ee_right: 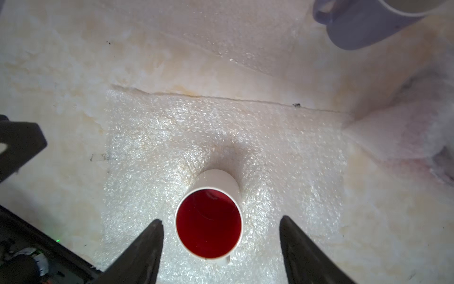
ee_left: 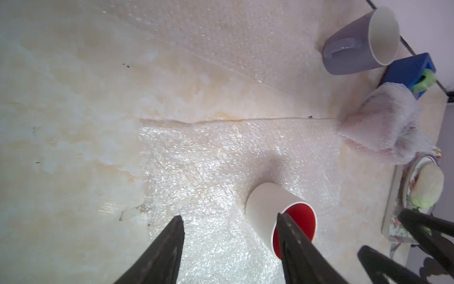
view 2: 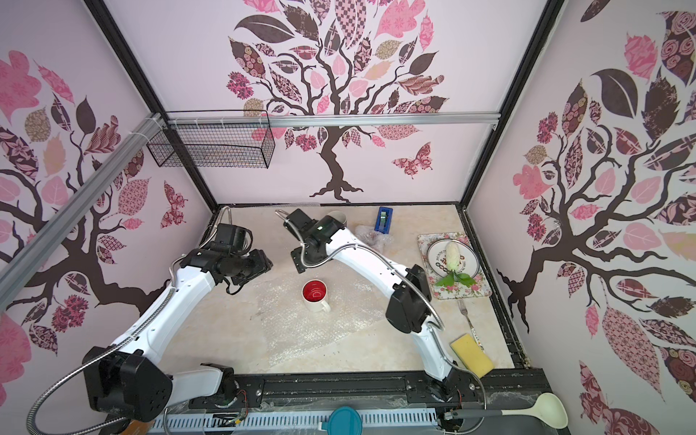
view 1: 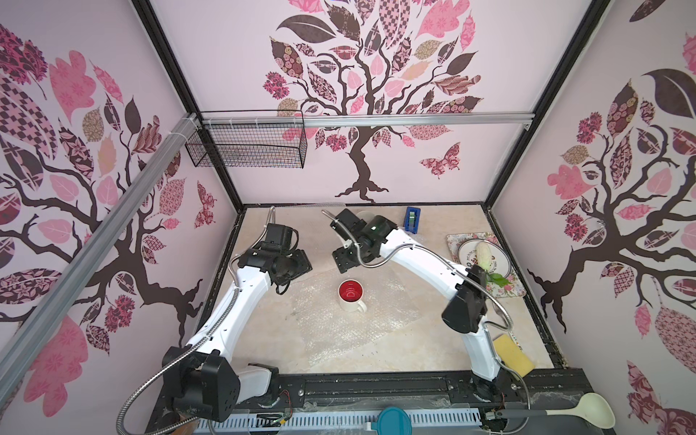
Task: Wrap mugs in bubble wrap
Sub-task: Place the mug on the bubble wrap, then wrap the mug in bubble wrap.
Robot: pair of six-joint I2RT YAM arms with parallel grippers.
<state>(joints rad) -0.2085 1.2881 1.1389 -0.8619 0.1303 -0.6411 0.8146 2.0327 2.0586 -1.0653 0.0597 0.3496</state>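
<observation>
Near the middle of the desk (view 1: 433, 350), a white mug (view 1: 351, 295) with a red inside stands upright on a flat sheet of bubble wrap (view 1: 339, 331), its handle turned toward the near edge. Nothing is folded over it yet.

Just above and beyond the mug, the right gripper (ee_right: 221, 218) hangs with its jaws spread wide and empty. The left gripper (ee_left: 229, 216) is likewise spread and holds nothing, on the left-edge side of the mug.

Toward the far edge, a lavender mug (ee_left: 356, 44) stands bare on a second sheet (ee_left: 221, 37). Beside it lies a wrapped bundle (ee_left: 383, 130), pinkish through the film and probably a finished mug, just by the blue tape dispenser (view 1: 412, 219).

The risks from here look plain enough. The film is thin and lies flat, so the jaws may scrape the desk or slip off an edge. A pull on one side could drag the sheet and topple the upright mug, which would then roll. The handle will likely make the wrap bulge and spring open. Both arms crowd the same spot, so they could bump each other.
</observation>
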